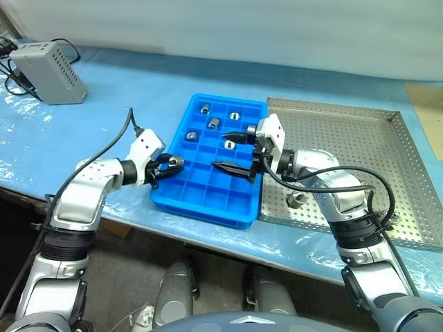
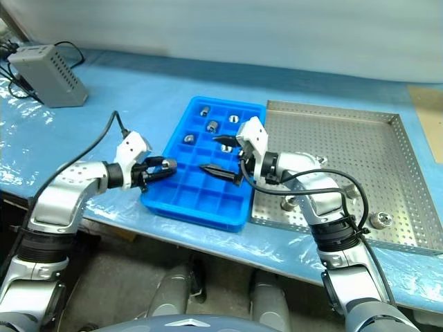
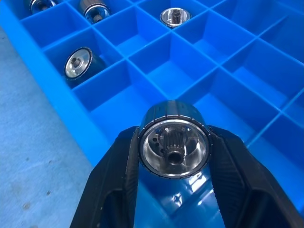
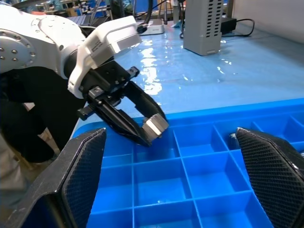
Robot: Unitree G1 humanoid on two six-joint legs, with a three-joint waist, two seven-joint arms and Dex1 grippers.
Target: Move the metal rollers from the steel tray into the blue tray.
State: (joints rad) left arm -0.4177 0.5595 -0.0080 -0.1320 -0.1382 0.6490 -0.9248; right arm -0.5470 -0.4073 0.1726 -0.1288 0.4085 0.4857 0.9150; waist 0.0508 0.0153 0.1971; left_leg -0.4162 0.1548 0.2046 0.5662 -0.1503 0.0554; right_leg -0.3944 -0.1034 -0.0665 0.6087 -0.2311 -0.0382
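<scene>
While the left gripper [image 1: 166, 166] is clamped on one of the metal rollers [image 3: 174, 145] at the near-left rim of the blue tray [image 1: 208, 200], the right gripper [image 1: 237, 152] hangs over the tray's middle with its jaws spread wide and empty. The held roller looks hard, smooth and dense for its size — likely slippery, so a grip across the curved side wall, as taken here, seems soundest. Six rollers lie in the blue tray's far compartments, one per cell; the near cells are bare. Several rollers [image 2: 382, 220] rest on the steel tray [image 1: 360, 138] — two of them near its front edge.
</scene>
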